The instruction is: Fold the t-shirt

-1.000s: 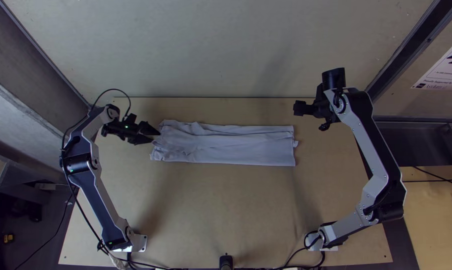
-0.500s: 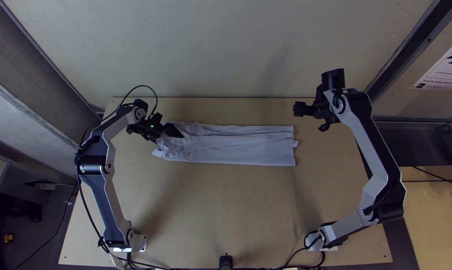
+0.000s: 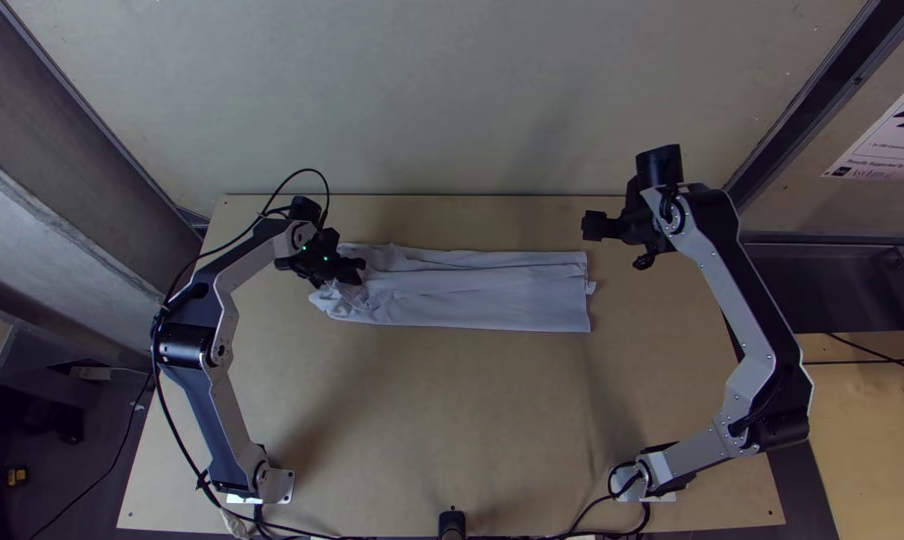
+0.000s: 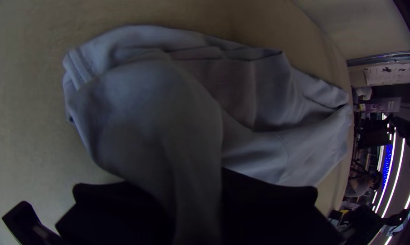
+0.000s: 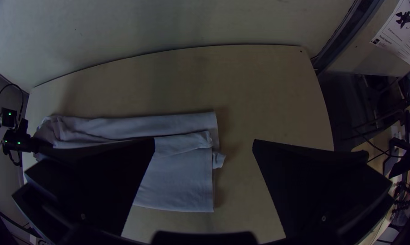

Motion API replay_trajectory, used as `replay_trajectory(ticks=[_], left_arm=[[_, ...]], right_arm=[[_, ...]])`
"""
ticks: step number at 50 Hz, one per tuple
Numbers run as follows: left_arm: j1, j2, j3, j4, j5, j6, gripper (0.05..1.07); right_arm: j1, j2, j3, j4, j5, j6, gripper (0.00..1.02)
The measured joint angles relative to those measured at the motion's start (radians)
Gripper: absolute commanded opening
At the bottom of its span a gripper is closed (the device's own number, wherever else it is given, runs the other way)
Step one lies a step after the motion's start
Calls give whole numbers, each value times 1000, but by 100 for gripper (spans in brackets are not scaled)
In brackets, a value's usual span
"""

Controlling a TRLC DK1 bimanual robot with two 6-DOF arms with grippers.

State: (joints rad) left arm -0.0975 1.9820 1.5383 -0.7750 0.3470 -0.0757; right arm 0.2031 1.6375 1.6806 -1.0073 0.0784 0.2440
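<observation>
Pinches one end of the shirt [image 3: 472, 292] in left gripper [image 3: 357, 272], has right gripper [image 5: 204, 141] wide open, empty, and, apparently starting the crosswise fold, needs to lift that end across.

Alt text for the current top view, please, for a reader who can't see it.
A pale t-shirt lies folded into a long strip across a light wooden table, with the left gripper at its rumpled left end. The right gripper is near the strip's far right corner, apart from the cloth.
</observation>
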Motion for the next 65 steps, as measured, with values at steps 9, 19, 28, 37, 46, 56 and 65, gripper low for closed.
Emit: replay_trajectory(ticks=[9,19,28,37,46,56,65], left_arm=[[47,-59,-9,-47,-133,50,8],[218,-116,-7,-72,-240,196,8],[378,-115,2,-87,-296,339,8],[467,-115,54,-90,-420,442,8],[434,-146,71,-91,-553,499,8],[276,-263,71,-100,-669,530,8],[92,-325,71,-159,-773,511,8]], right_arm=[[2,-13,-22,3,0,11,99],[2,-34,-75,31,0,11,99],[0,-67,-125,56,0,11,99],[-1,-82,-160,83,0,11,99],[-1,-82,-179,89,0,14,99],[-1,-94,-195,99,0,18,99],[-2,-105,-203,106,0,22,99]])
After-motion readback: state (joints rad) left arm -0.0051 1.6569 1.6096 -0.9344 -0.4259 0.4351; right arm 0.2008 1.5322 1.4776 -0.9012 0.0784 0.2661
